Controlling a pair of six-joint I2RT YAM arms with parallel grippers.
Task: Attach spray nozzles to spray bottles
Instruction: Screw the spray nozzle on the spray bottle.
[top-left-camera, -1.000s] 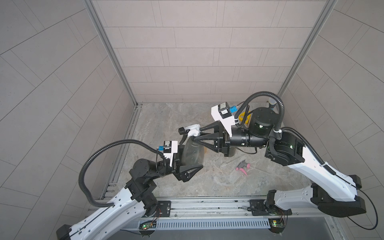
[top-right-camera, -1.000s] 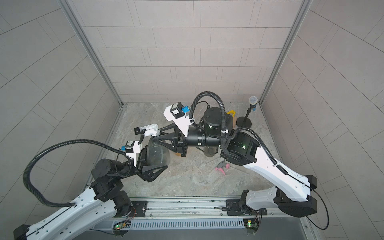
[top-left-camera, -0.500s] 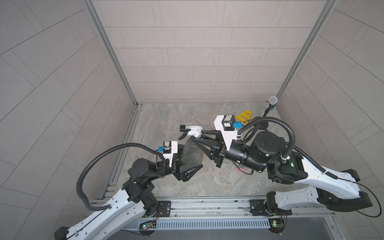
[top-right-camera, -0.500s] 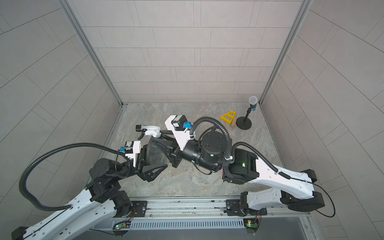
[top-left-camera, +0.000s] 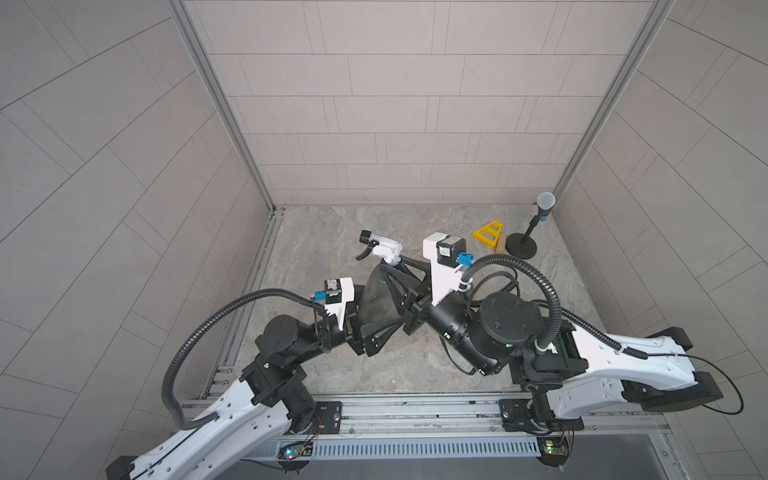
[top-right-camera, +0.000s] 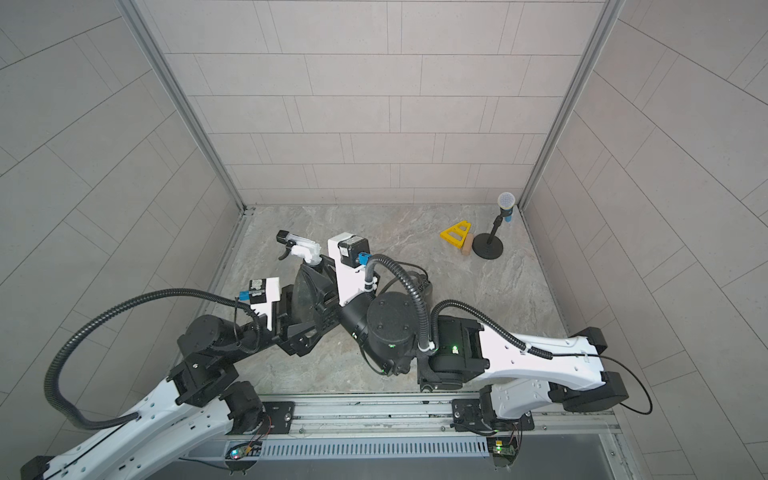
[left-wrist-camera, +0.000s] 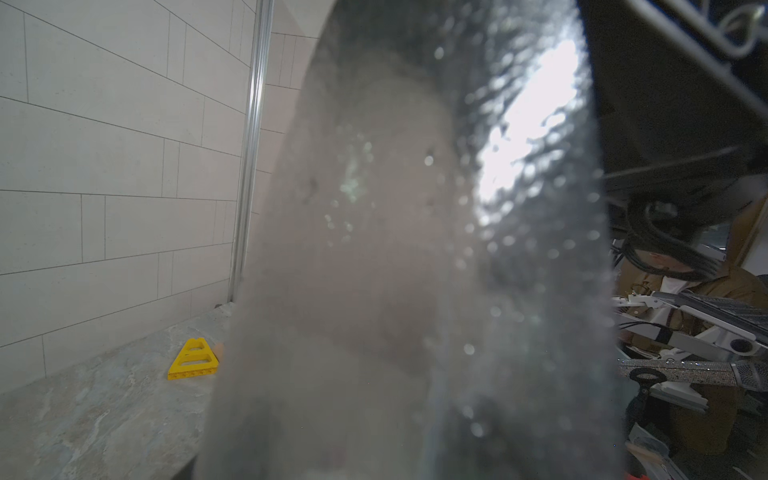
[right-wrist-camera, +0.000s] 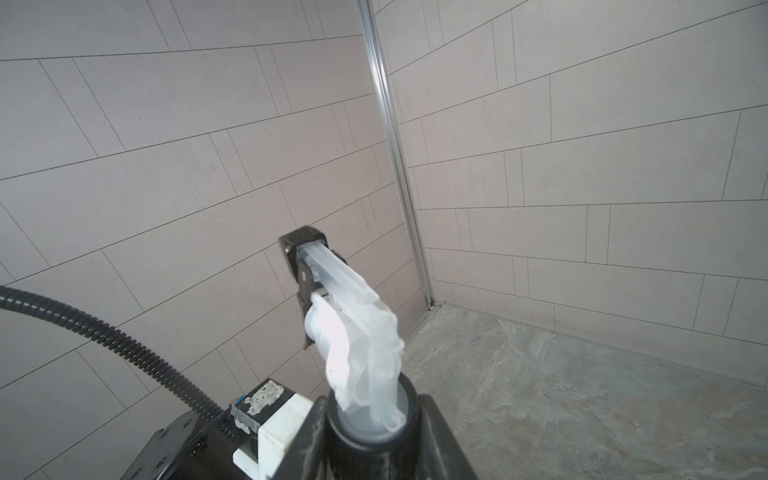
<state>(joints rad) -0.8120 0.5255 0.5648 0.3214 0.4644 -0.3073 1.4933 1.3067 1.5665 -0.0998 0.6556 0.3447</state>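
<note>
**Bottle and nozzle.** The smoky grey spray bottle is located near the middle of the table, between the two arms. The white-and-black spray nozzle is seated on the bottle neck, with its black tip pointing toward the left wall. It cannot be told whether the bottle base rests on the table.

**Left gripper**. The jaws are clamped on the wide lower body of the bottle, one on each side. In the left wrist view the bottle wall fills most of the frame, directly in front of the camera.

**Right gripper**. The jaws reach in from the right and are clenched at the top of the bottle. In the right wrist view the two black jaws bear on opposite sides of the round collar at the foot of the nozzle. The trigger head stands clear beyond the jaw tips.

**Other items.** A yellow triangular piece lies at the far right of the table. It touches a small tan block, next to the microphone stand.
</note>
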